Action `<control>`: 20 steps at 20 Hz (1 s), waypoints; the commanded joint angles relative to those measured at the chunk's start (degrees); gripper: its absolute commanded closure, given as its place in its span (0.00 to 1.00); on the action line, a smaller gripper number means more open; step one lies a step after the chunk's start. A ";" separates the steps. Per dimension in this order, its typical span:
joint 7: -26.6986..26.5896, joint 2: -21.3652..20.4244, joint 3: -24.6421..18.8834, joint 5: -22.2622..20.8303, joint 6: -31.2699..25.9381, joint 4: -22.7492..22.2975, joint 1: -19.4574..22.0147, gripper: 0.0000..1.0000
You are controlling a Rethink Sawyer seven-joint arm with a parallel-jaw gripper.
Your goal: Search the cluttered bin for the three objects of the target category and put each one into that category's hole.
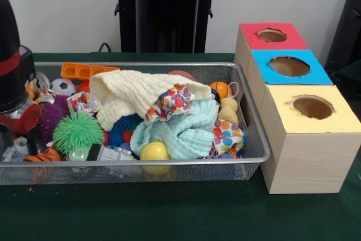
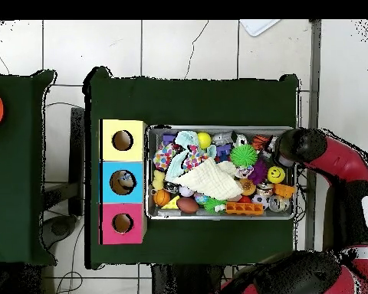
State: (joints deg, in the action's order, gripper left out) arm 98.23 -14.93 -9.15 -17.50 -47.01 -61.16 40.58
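The robot arm (image 1: 14,77) comes down at one end of the wire mesh bin (image 1: 248,111), and its lower part is hidden among the toys there. The claw itself is partly hidden among the toys; it is released, but I cannot tell what it touches.

The bin is made of thin silver metal mesh and it stands on the dark green surface (image 1: 169,213). It is full of mixed things. On top lies a cream cloth (image 1: 132,94) with a soft waffle texture, folded loosely, and beside it a light blue cloth (image 1: 180,131), crumpled. A fabric piece with coloured dots (image 1: 172,103) is between them. Near the arm there is a green spiky ball (image 1: 78,131) (rubbery, with many thin hairs), a purple fuzzy ball (image 1: 53,114) and a small soccer ball (image 1: 63,86). A smooth yellow ball (image 1: 154,151) rests against the front wall of the bin. An orange plastic block (image 1: 84,71) with square holes lies at the back, and a little basketball (image 1: 221,89) is close to the corner near the boxes.

Just beside the bin stand three wooden boxes in a row, each with a round hole on top: a red box (image 1: 254,40), a blue box (image 1: 271,74) and a yellow box (image 1: 282,117). In the overhead view something small sits inside the blue box hole (image 2: 123,182).
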 commanded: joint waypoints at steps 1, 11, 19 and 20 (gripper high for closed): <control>0.97 3.86 0.45 -2.69 2.44 0.39 -0.49 0.00; 0.81 4.80 0.65 -2.35 0.64 1.13 -0.48 0.00; 0.30 6.20 0.83 -2.34 -1.14 2.15 -0.59 0.00; 0.40 6.21 0.87 -2.38 -0.79 2.20 -0.66 1.00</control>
State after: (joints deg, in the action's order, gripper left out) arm 98.23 -13.97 -9.07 -17.50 -47.01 -58.79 40.07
